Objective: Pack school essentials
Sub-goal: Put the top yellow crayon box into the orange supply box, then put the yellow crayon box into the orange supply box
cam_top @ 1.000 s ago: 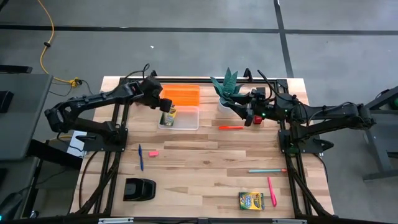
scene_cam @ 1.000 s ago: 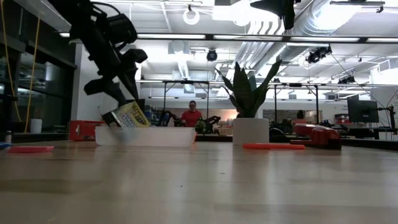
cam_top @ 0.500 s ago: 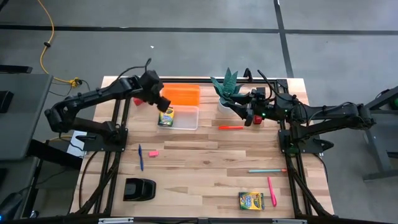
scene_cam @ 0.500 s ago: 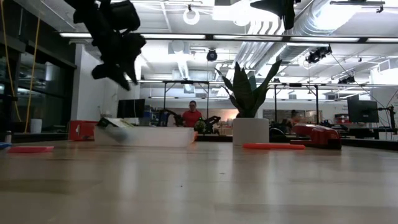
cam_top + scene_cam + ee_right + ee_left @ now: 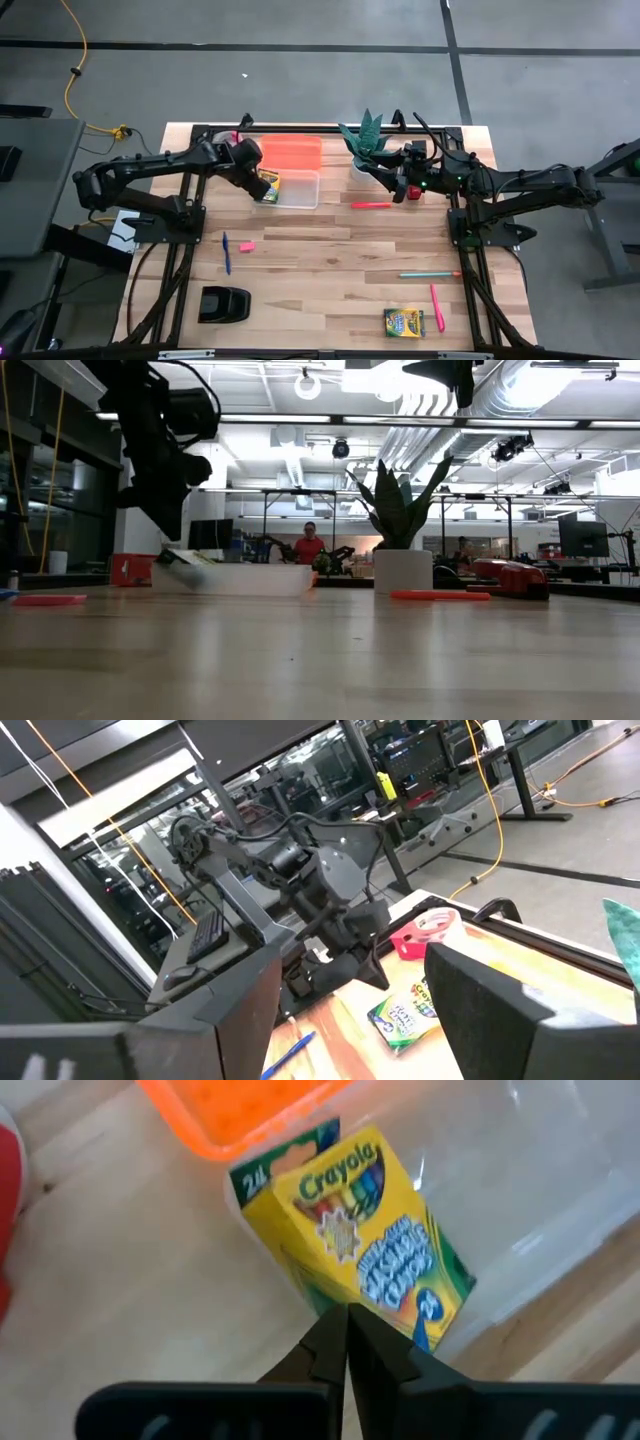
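Note:
A yellow-and-green crayon box [image 5: 355,1230] lies tilted in the clear bin [image 5: 300,190]. One end of the box leans on the bin's left wall [image 5: 185,557]. My left gripper [image 5: 345,1328] is shut and empty, just above the box's near-left edge [image 5: 254,174]. An orange lid [image 5: 292,153] lies behind the bin. My right gripper [image 5: 360,1020] stands open and empty beside the potted plant [image 5: 365,140]. On the table lie an orange-red pen [image 5: 371,204], a blue pen [image 5: 226,252], a pink eraser [image 5: 247,246], a teal pen [image 5: 430,273], a pink pen [image 5: 437,307] and a second crayon box [image 5: 404,322].
A black object [image 5: 223,303] sits near the table's front left. A red tape dispenser [image 5: 430,935] stands at the far left by the lid. Black frame rails run along both sides of the table. Bare wood lies in the middle.
My left gripper has let go of the crayon box, which dropped from upright to lie tilted in the bin. The gripper rose toward the far left, then came back down beside the box and shut with nothing in it.

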{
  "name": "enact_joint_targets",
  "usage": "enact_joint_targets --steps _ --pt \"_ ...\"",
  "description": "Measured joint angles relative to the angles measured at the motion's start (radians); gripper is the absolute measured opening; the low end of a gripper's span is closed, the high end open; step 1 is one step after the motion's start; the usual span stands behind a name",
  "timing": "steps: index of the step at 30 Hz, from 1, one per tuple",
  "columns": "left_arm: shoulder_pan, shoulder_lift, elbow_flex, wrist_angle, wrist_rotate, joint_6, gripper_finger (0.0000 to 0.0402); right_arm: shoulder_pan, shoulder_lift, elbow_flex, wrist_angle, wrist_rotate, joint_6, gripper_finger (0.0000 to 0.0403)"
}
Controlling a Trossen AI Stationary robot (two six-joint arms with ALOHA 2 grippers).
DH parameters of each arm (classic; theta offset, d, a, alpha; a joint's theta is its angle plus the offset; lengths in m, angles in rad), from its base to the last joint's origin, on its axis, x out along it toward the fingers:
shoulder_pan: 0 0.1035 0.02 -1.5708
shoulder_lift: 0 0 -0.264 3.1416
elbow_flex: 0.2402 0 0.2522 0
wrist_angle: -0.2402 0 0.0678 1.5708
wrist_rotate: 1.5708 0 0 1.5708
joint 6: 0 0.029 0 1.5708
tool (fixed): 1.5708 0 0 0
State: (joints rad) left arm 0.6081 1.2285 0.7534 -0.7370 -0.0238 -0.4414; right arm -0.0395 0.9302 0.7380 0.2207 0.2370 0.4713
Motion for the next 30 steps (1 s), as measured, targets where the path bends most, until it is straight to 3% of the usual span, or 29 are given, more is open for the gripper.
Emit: enact_joint_targets --steps 22,26,30 --pt "-0.002 0.133 -0.001 0.061 0.004 -0.001 0.0000 0.000 0.000 0.000 -0.001 0.000 -0.001 0.0240" --pt "0.007 0.089 0.027 0.046 0.011 0.008 0.0000 0.000 0.000 0.000 0.000 0.000 0.000 0.0240" --pt "0.014 -0.041 0.087 0.073 0.036 0.059 0.0000 0.000 0.000 0.000 0.000 0.000 -0.005 0.0240"
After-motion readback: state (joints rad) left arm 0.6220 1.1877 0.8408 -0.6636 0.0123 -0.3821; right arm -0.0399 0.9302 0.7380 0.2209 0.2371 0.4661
